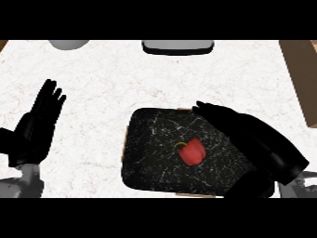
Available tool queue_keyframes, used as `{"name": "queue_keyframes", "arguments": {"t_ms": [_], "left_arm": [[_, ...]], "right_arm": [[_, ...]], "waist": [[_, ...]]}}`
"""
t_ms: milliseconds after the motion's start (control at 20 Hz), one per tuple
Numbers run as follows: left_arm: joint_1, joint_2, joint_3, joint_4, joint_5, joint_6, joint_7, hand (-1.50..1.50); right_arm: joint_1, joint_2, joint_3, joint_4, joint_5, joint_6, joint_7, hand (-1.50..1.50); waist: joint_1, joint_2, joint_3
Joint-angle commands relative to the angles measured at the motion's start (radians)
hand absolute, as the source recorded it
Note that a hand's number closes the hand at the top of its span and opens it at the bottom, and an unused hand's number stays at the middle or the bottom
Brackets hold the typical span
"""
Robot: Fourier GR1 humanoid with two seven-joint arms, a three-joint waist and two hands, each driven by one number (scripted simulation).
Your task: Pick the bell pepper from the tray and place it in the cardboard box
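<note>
Your right hand (247, 132) lies over the right side of the tray (147, 172), fingers stretched out straight toward the far edge — open, holding nothing. Its fingertips reach the tray's far edge just right of its middle, and the palm sits just to the right of the pepper (193, 152), near it but apart as far as this view shows. How high the hand is above the tray you cannot tell from a steep downward look.

The pepper lies on the dark, speckled tray a little right of its middle, red with a short yellowish stem curling off its upper left. Expect it to be light and fairly stiff, with a smooth waxy skin that may slide between the fingers; the body looks lobed and rounded, so it could roll if nudged from one side. Take it across the broad middle of the body, thumb on one flank and fingers on the other — not by the stem, which is thin and could slip out of a pinch.

The box (312, 83) stands at the right edge of the counter (120, 74), well apart from the tray, beyond and to the right of your hand. Only part of it shows, so judge the opening carefully before any carry.

Your left hand (41, 123) rests open at the left, fingers up, well clear of the tray.
</note>
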Motion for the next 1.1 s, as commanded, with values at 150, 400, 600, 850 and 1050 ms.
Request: {"name": "queue_keyframes", "arguments": {"t_ms": [150, 400, 600, 850, 1050], "left_arm": [[-0.005, -0.009, 0.056, -0.016, -0.008, -0.046, 0.037, 0.00], [-0.092, -0.064, 0.051, 0.089, -0.061, -0.028, 0.020, 0.00], [-0.006, -0.069, 0.064, 0.016, -0.077, -0.062, 0.019, 0.00], [-0.037, -0.072, 0.089, 0.006, -0.079, -0.062, 0.050, 0.00], [-0.028, -0.096, 0.072, -0.015, -0.109, -0.070, 0.056, 0.00]], "right_arm": [[0.038, 0.061, -0.015, 0.077, 0.131, -0.039, -0.125, -1.50], [0.021, 0.113, -0.002, 0.097, 0.151, 0.016, -0.075, -1.50], [0.087, 0.113, -0.005, 0.088, 0.214, 0.012, -0.151, -1.50], [0.077, 0.109, -0.007, 0.159, 0.299, -0.029, -0.204, -1.50], [0.097, 0.188, 0.063, 0.204, 0.390, -0.096, -0.201, -1.50]], "waist": [[0.001, 0.000, 0.000], [-0.003, 0.001, 0.000], [-0.001, 0.000, 0.000], [-0.002, 0.000, 0.000], [-0.002, 0.000, 0.000]]}}
